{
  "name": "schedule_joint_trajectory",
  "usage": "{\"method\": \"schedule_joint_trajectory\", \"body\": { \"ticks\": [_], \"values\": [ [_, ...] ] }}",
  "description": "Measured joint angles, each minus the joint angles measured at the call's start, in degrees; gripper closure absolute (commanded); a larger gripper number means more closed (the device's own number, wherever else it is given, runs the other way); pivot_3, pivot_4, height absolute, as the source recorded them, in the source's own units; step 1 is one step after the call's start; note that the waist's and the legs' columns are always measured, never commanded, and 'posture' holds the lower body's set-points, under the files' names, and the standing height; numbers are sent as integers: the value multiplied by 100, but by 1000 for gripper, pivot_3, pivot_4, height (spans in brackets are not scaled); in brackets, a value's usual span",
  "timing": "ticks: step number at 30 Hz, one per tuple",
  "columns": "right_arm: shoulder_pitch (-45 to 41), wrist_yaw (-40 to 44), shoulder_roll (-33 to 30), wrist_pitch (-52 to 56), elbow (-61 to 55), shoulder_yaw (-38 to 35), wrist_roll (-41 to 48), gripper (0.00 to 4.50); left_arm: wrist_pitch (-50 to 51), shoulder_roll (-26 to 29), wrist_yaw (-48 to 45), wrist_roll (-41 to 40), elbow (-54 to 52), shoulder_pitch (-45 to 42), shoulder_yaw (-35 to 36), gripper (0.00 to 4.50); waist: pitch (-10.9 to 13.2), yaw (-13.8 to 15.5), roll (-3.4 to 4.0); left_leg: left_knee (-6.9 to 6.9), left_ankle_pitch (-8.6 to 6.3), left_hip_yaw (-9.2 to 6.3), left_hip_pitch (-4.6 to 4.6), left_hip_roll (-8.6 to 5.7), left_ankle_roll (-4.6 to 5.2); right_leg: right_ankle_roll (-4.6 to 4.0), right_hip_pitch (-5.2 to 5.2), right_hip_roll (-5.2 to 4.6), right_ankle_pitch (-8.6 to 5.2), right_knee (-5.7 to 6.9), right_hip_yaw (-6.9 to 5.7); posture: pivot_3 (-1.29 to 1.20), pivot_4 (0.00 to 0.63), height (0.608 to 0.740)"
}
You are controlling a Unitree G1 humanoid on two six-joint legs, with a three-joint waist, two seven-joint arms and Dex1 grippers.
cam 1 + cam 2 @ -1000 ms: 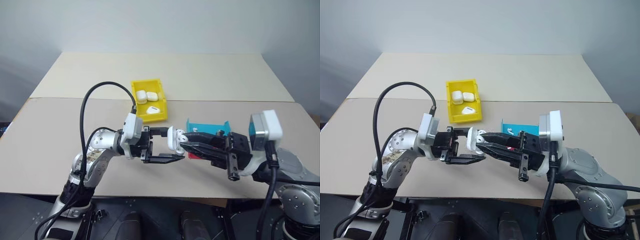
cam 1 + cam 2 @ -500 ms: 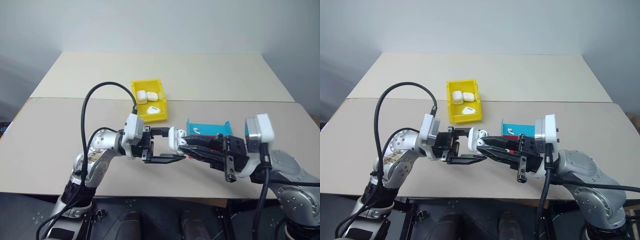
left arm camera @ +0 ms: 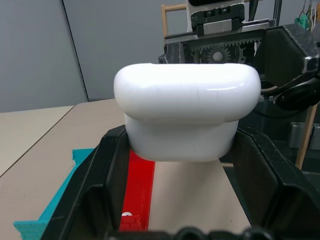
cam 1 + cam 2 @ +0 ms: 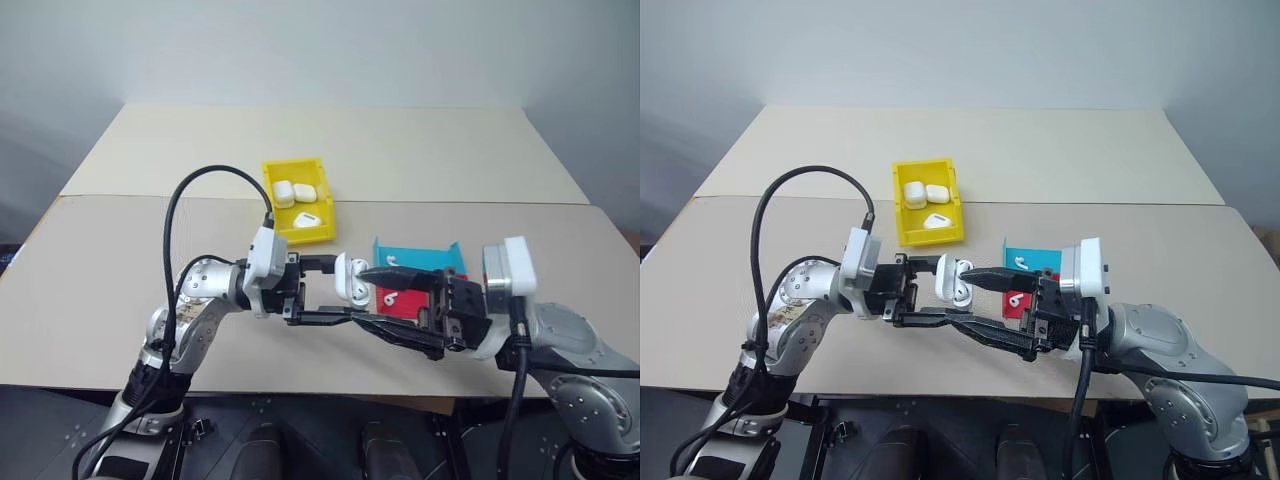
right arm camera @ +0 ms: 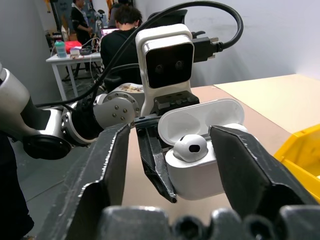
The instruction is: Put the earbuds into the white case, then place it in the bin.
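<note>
Even soft light, faint shadows, wrist foregrounds blurry

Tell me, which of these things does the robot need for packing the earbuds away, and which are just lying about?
Part of the job:
- white case, lid open, held in the left gripper
- earbud sitting in that case
- right gripper, open beside the case
- earbud in the red and blue tray
- yellow bin

Lying about:
- three white cases already in the bin
</note>
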Motion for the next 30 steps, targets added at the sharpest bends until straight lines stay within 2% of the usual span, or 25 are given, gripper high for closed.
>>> {"method": "schedule_joint_trajectory", "body": {
  "ticks": [4,7,11,12,13,15,19,20,30],
  "values": [
    [112,110,-95,-85,9,-46,-3,1509,-83,-8,-49,44,16,17,-7,1756,0,2,0,0,0,0,0,0,0,0,0,0,0,0,0,0,150,740],
    [150,339,-364,-86,124,-380,307,1509,-216,-44,-115,52,137,12,-14,1756,0,4,-1,3,0,0,1,-1,0,0,3,-1,0,0,0,0,150,740],
    [-266,488,-720,-56,318,-795,792,1509,-384,-82,-197,181,418,-73,-59,1756,1,-18,-2,3,0,1,3,-1,0,0,3,0,0,1,2,0,150,740],
    [-543,491,-875,-20,396,-821,916,1877,-436,-123,-217,231,503,-151,-82,1756,1,-24,-2,3,0,1,4,-1,0,-1,4,0,1,1,2,0,150,740],
    [-815,477,-1010,13,458,-862,1013,2060,-464,-169,-239,272,577,-240,-118,1756,0,-16,-2,2,0,1,4,-1,0,-1,4,1,1,0,1,0,150,740],
    [-1471,386,-1379,238,595,-803,1055,2799,-589,-243,-271,345,730,-392,-169,1756,0,-9,-2,1,0,0,2,-1,0,-1,2,1,0,-2,0,0,150,740],
    [-2426,270,-1761,639,757,-317,903,4202,-852,-309,-302,675,1103,-584,-296,1756,0,-6,-2,-1,0,0,-7,0,1,-1,-4,0,0,-9,0,0,150,740],
    [-2605,273,-1786,695,753,-150,800,4410,-903,-334,-327,731,1181,-596,-319,1756,1,-7,-2,0,0,0,-10,0,1,0,-6,0,0,-9,0,0,150,740],
    [-3505,374,-1757,957,566,1374,-452,4410,-1243,-432,-489,970,1539,-767,-412,1756,1,4,-2,5,0,0,-13,0,1,0,-12,-1,1,-2,-1,0,150,740]
  ]
}}
